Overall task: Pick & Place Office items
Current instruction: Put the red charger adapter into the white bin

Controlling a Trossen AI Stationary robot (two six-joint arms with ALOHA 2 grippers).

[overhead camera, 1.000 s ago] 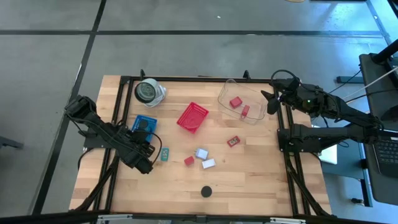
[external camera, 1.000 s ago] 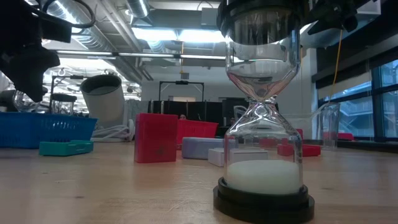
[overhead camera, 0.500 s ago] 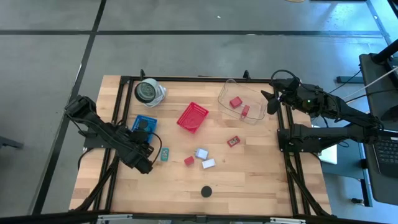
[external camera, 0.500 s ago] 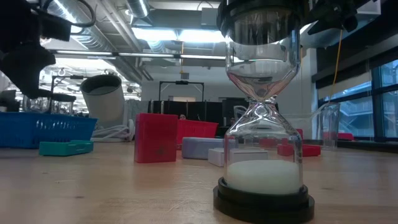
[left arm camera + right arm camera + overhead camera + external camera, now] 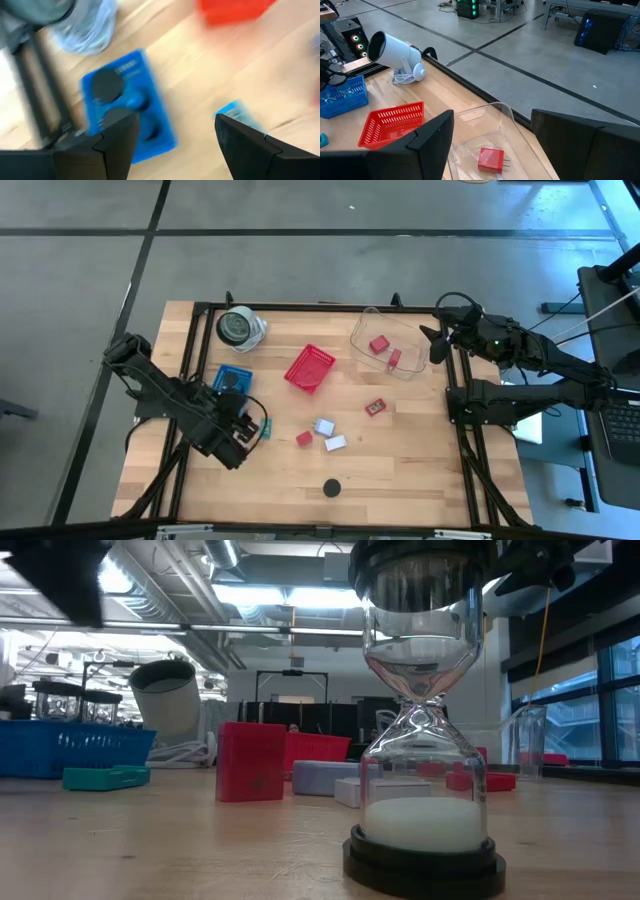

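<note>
My left gripper (image 5: 252,430) is open and hovers above the table beside the small teal piece (image 5: 266,428), touching nothing. In the left wrist view the teal piece (image 5: 235,112) lies flat ahead of my right-hand finger. The blue tray (image 5: 127,110) with black discs in it shows between the fingers. A red block (image 5: 304,437), a pale-blue rectangle (image 5: 324,426) and a white one (image 5: 335,443) lie mid-table. My right gripper (image 5: 433,345) waits open at the far right edge, beside a clear container (image 5: 388,340) holding red blocks (image 5: 491,160).
A red mesh basket (image 5: 309,368) lies tilted mid-table. A white round device (image 5: 240,328) sits at the far left. An hourglass (image 5: 422,740) stands near the near edge, and another red item (image 5: 375,407) lies right of centre. Bare wood shows along the near-right part.
My left gripper has risen: in the low view it climbs nearly out of the picture's top left. It has also shifted slightly toward the teal piece. The objects on the table have stayed where they were.
</note>
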